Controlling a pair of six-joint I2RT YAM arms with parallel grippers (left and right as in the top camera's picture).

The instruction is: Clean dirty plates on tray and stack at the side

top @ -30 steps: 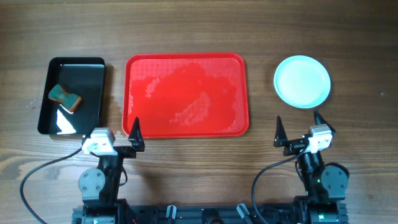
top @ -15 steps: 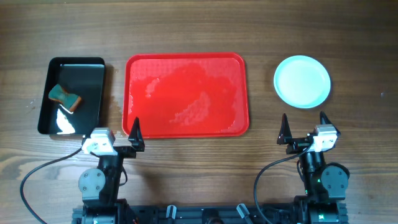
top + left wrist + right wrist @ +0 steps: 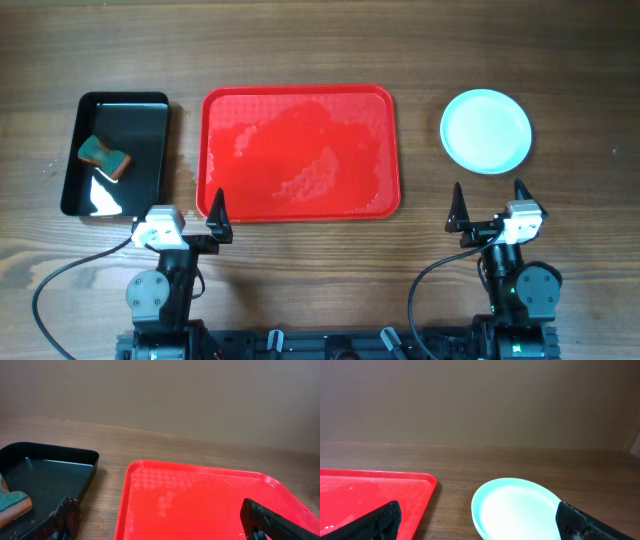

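On the table [image 3: 320, 40] the job looks basically finished to me. The tray [image 3: 300, 150] sits dead centre with nothing on it, just shiny patches across the red that I'd guess are leftover water. The plates [image 3: 486, 131] are off to the right of it, well apart from the rim, lying flat and face up. From overhead they read as one clean pale disc with no orange smears that I can spot. Can't tell how many are stacked there though. The right wrist view only shows one rim edge and no clear layers, so I'm taking "stack" on trust.

The sponge [image 3: 104, 155] is parked in the black bin [image 3: 150, 130] left of the tray, which also says cleaning's over.

Both arms are at the near edge. The left gripper [image 3: 185, 215] has its jaws spread wide, holding nothing, roughly in front of the gap between bin and tray. The right gripper [image 3: 489, 205] is the same deal, wide apart and empty, just in front of the plates.

Orientation-wise, the tray's long axis runs left to right, parallel to the near table edge, with the short sides facing bin and plates. The plates are round, so no long axis to speak of.

If anything's left, maybe a wipe of that tray, but that's my guess.
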